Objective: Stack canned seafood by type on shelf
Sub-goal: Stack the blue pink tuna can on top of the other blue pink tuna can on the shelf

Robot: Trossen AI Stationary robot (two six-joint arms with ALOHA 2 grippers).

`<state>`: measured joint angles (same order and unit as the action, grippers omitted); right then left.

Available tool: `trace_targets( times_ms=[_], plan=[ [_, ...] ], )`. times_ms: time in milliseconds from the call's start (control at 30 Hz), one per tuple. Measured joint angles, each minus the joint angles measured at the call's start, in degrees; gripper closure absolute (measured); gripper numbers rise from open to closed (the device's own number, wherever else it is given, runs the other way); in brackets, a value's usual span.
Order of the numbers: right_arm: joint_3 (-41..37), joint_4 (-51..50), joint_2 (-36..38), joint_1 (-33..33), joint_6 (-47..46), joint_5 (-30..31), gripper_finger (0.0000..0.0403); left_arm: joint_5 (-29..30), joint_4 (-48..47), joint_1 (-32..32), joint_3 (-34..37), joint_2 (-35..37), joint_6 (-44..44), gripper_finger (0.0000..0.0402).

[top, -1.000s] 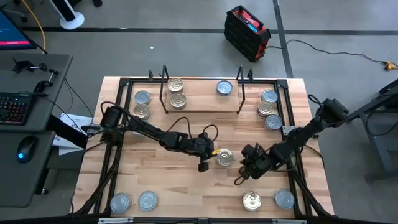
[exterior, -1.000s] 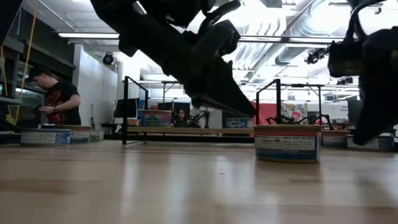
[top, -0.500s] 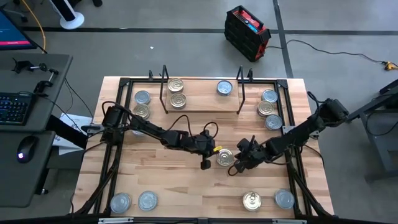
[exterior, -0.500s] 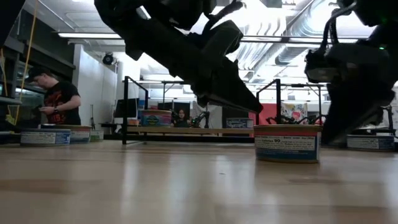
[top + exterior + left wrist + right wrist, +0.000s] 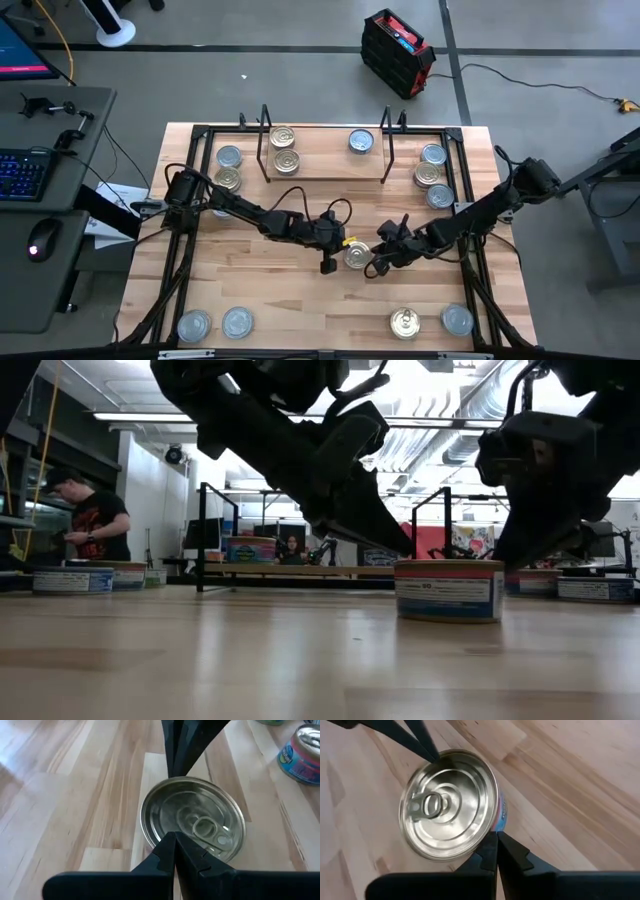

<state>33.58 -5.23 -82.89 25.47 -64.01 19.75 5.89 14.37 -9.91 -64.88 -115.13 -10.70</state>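
The bench carries the shelf at its far edge, with three tins on it. One tin sits mid-bench between both arms. The left end effector and the right end effector each have fingers pressed together against its rim, holding nothing. Pushed from both sides, it may skid or tip. Only the wrist views show the fingertips touching; only the low view shows it flat.
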Motion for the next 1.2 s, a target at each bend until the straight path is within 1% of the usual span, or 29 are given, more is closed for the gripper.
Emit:
trace_targets(
  times_ms=[333, 433, 700, 833, 967, 1033, 1200],
  plan=[
    [0.00, 1.34, 0.00, -0.02, -0.13, 0.89, 0.0403, 0.16, -5.05, -1.25, -0.17, 0.19, -0.14, 0.0402],
    [0.02, 2.58, 0.00, -0.10, 0.01, 1.89, 0.0403, 0.19, -5.42, -1.57, -0.17, 0.22, -0.15, 0.0401],
    [0.02, 5.08, 0.00, -1.51, 0.08, 2.01, 0.0403, 0.60, -6.19, -1.40, 0.10, 0.22, 0.11, 0.0402],
    [0.00, 8.94, 0.00, -1.51, 2.45, 2.69, 0.0403, 0.53, -8.43, -1.45, 0.13, 0.37, 0.13, 0.0402],
    [1.13, 10.70, 0.07, -1.53, 3.12, 2.78, 0.0403, 0.68, -10.46, -1.39, 0.13, 0.29, 0.17, 0.0402],
    [1.82, 10.80, 0.07, -1.53, 4.40, 2.67, 0.0403, 1.06, -12.13, -1.36, 0.41, -0.43, 0.28, 0.0401],
    [3.93, 10.25, 0.04, -2.46, 7.69, 3.10, 0.0403, 2.33, -12.15, -1.30, 1.22, -0.11, 0.22, 0.0402]
  ],
)
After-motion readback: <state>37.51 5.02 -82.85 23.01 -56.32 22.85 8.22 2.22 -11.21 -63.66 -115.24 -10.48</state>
